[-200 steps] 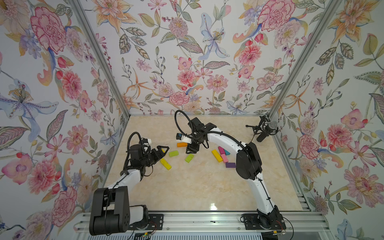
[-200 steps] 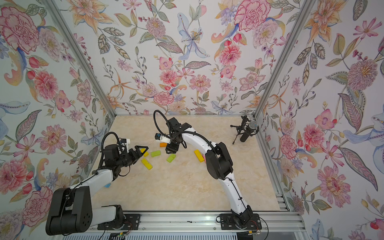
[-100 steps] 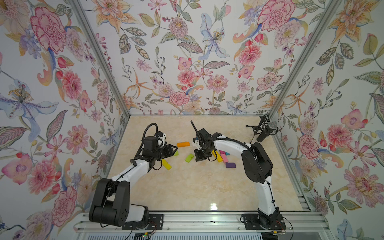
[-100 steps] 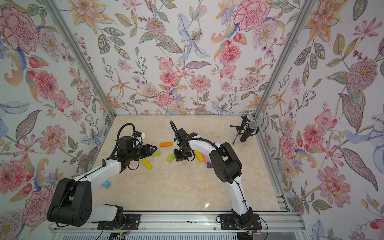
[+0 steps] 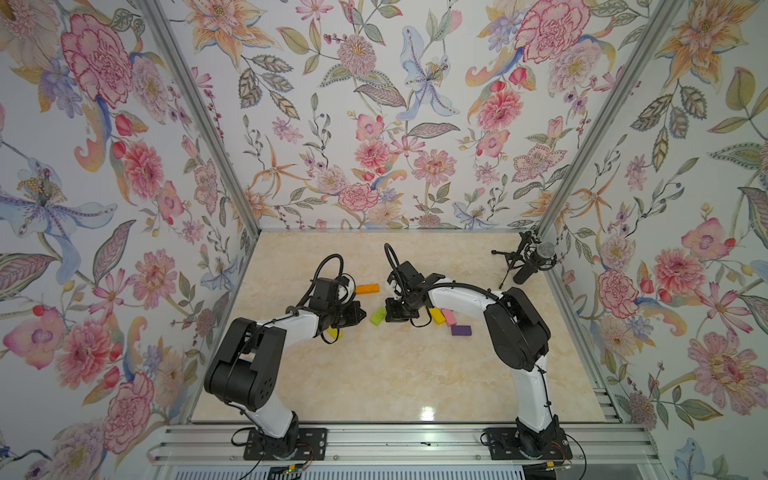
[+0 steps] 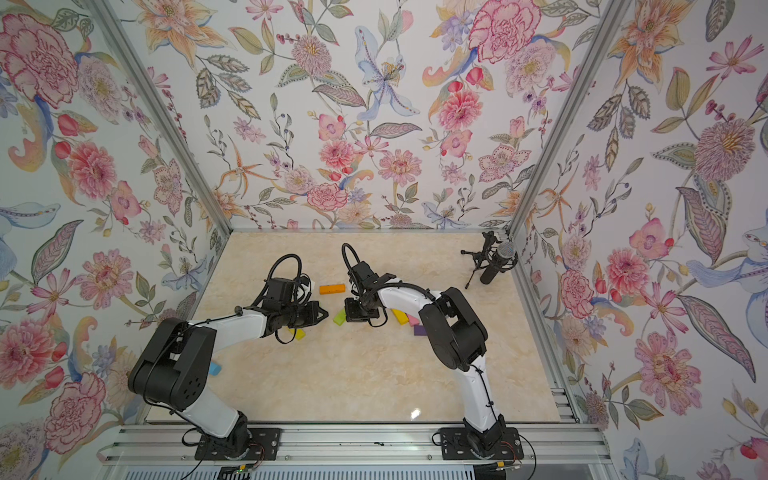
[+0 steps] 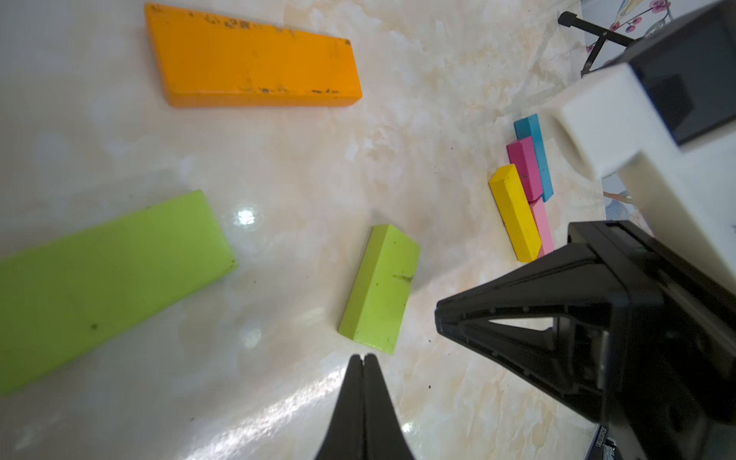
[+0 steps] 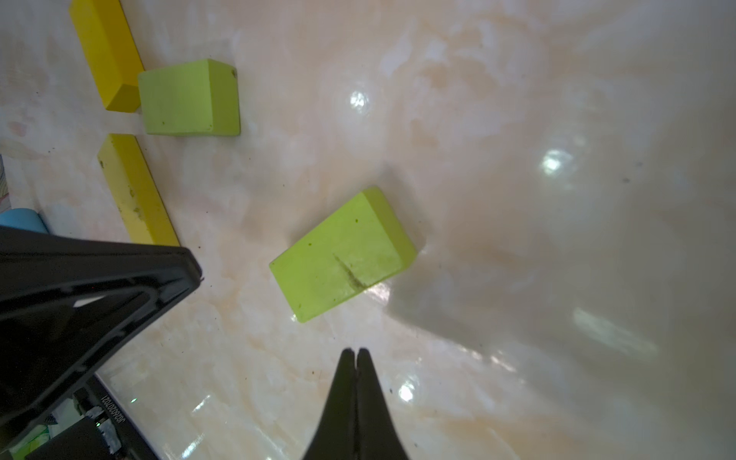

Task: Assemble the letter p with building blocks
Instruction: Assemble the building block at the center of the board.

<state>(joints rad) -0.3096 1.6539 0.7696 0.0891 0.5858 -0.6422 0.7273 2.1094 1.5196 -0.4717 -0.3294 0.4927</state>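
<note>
Left wrist view. The left gripper (image 7: pixel 363 360) is shown with its jaws pressed together on nothing, its tip just short of a short lime brick (image 7: pixel 380 288) lying flat on the marbled table (image 7: pixel 398 119). The right gripper (image 8: pixel 355 354), likewise closed and empty, faces the same brick from the opposite side. A second short lime brick (image 7: pixel 107 278), an orange brick (image 7: pixel 255 59) and a close-set group of a yellow brick (image 7: pixel 515 213), a pink brick (image 7: pixel 525 167) and a teal brick (image 7: pixel 535 151) lie apart; no letter is yet formed. The bricks are judged rigid, light and smooth-painted, liable to slide on the glossy surface. A hold across the two long sides at mid-length is advised. In both top views the jaws are too small to be read. A second yellow brick (image 5: pixel 334 332) is half covered by the left arm, so a full count cannot be made.
</note>
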